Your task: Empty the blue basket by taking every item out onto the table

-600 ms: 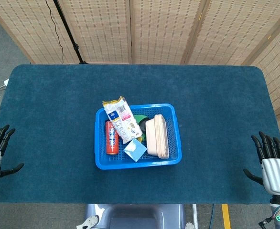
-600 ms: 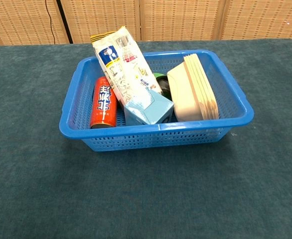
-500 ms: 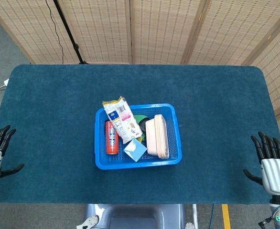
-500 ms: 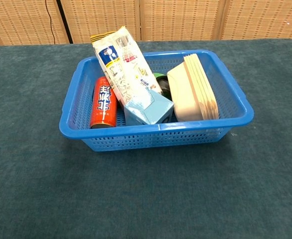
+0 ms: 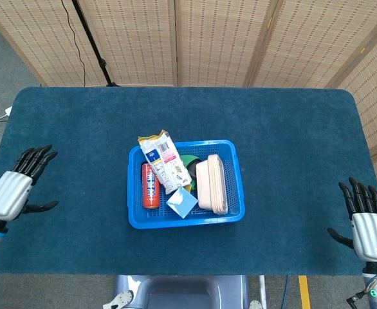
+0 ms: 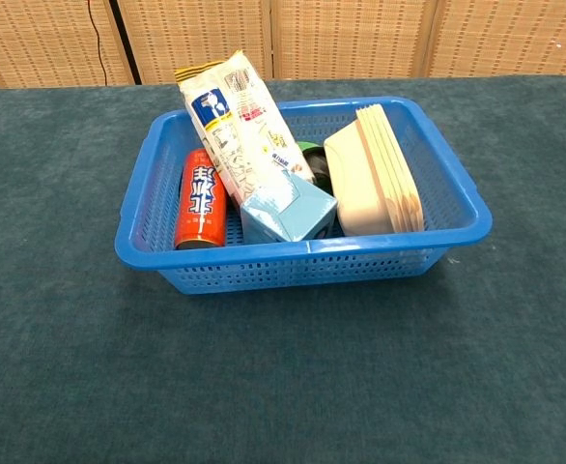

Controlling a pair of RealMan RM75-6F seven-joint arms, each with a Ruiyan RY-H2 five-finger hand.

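The blue basket [image 5: 233, 187] [image 6: 457, 193] sits mid-table. Inside it lie a red can [image 5: 150, 185] [image 6: 202, 198], a white snack bag [image 5: 163, 161] [image 6: 240, 121] leaning over the back rim, a light blue carton [image 5: 183, 202] [image 6: 288, 213], a stack of beige trays [image 5: 211, 183] [image 6: 380, 174] on edge, and a green-and-black item [image 5: 188, 163] [image 6: 314, 158] mostly hidden. My left hand [image 5: 15, 188] hovers open over the table's left side, far from the basket. My right hand [image 5: 368, 225] is open at the front right edge. Neither hand shows in the chest view.
Dark teal cloth covers the table [image 5: 291, 129]. Woven folding screens [image 5: 227, 38] stand behind it, with a black stand leg [image 5: 92, 45] at the back left.
My left hand has moved up and inward from the left front edge toward the table's left side. The right hand and basket contents are unchanged.
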